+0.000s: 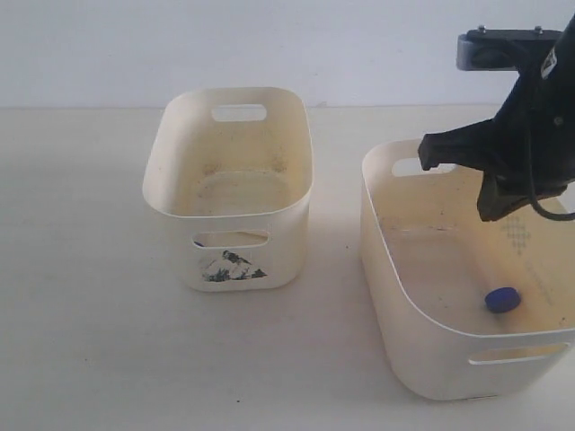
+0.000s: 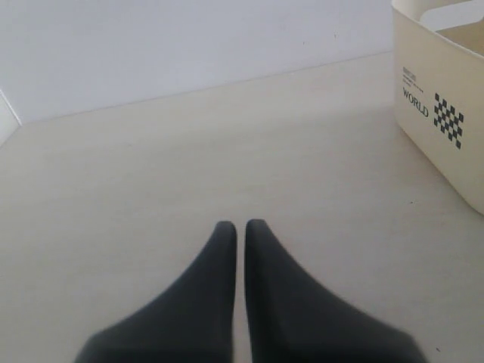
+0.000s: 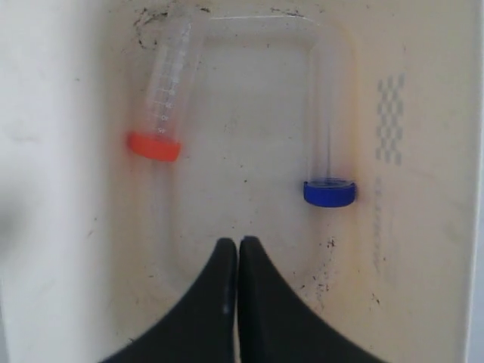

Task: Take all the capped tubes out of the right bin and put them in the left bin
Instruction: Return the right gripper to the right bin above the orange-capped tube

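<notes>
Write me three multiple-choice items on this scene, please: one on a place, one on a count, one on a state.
1. Where does the blue-capped tube lie?
A. in the left bin
B. in the right bin
C. outside both bins

2. How many tubes does the right wrist view show?
A. one
B. two
C. four

3. How does the right gripper stand?
A. shut, empty
B. shut on a tube
C. wide open

Answers:
1 B, its blue cap shows on that bin's floor.
2 B, it and the orange-capped tube.
3 A, the fingertips meet with nothing between them.
</notes>
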You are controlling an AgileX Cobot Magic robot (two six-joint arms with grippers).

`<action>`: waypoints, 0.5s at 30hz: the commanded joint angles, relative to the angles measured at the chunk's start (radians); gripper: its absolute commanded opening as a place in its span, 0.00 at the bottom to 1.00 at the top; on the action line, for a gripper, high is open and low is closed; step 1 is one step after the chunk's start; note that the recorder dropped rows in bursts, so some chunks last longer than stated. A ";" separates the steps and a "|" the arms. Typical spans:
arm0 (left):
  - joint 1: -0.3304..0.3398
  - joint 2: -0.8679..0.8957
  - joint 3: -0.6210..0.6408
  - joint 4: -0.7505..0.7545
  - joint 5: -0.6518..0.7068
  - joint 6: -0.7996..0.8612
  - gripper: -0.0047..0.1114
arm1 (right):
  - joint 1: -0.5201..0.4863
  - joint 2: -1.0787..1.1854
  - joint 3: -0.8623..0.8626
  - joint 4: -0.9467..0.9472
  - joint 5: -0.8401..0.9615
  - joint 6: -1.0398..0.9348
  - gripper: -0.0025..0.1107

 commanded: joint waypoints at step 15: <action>-0.001 0.000 -0.004 -0.003 -0.004 -0.010 0.08 | -0.009 0.236 -0.002 0.041 -0.068 -0.055 0.02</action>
